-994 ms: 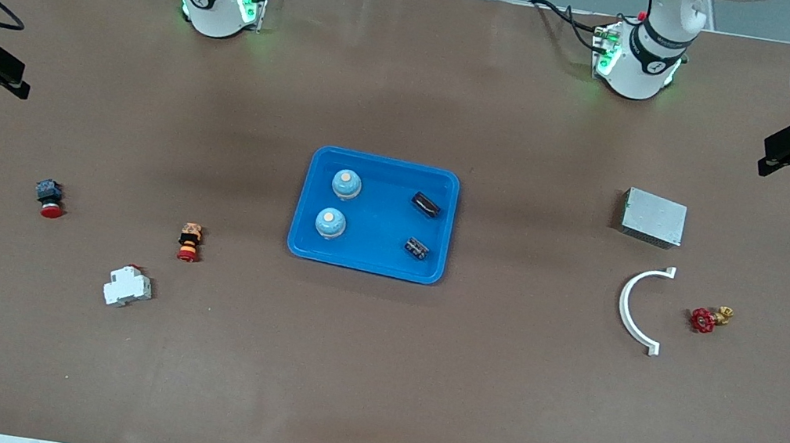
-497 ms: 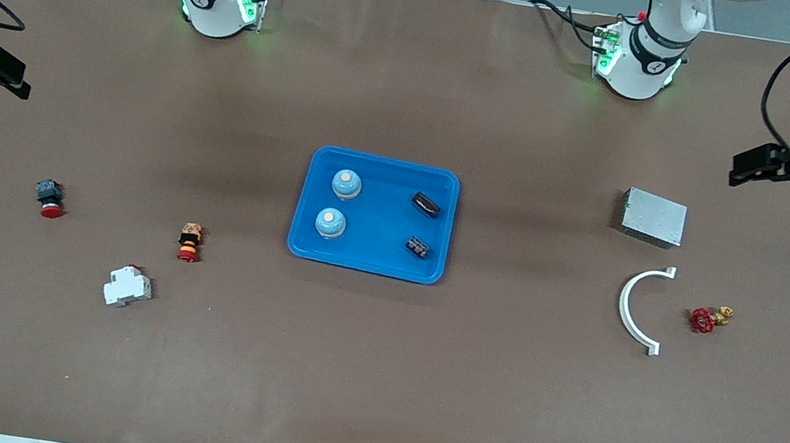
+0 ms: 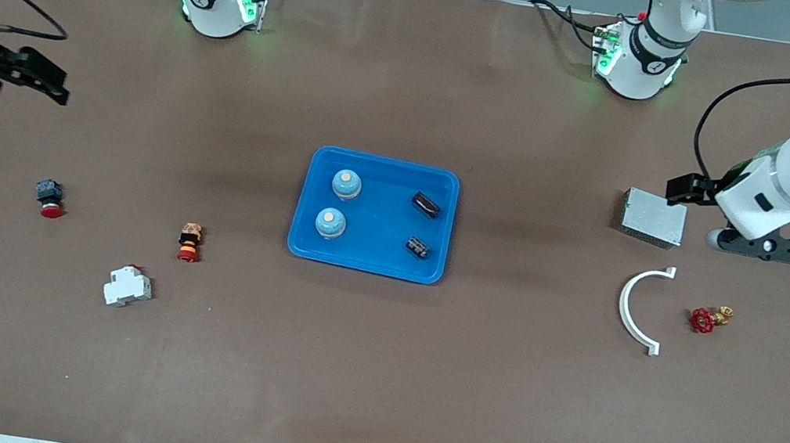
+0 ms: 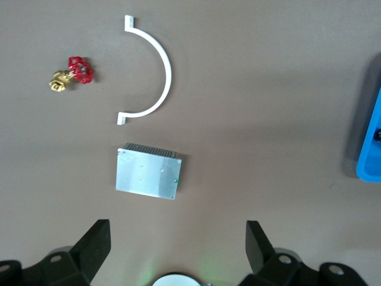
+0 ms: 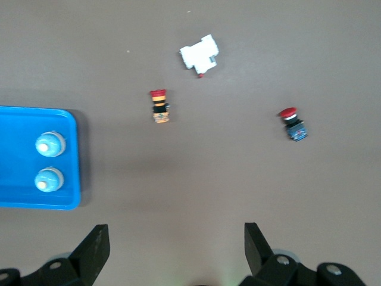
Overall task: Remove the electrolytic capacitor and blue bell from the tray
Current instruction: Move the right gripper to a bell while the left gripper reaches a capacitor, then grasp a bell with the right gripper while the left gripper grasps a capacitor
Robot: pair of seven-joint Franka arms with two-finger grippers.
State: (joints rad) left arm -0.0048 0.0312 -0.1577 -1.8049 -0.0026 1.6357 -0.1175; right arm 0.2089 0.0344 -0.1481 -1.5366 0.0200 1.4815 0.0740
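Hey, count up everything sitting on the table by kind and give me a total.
Bells: 2
Capacitors: 2
Blue tray: 1
Red push buttons: 2
White breaker: 1
Metal box: 1
White curved bracket: 1
Red valve: 1
Total: 11

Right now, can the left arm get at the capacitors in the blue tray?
Probably yes. The left pincer is open and empty, and nothing covers the two capacitors in the blue tray.
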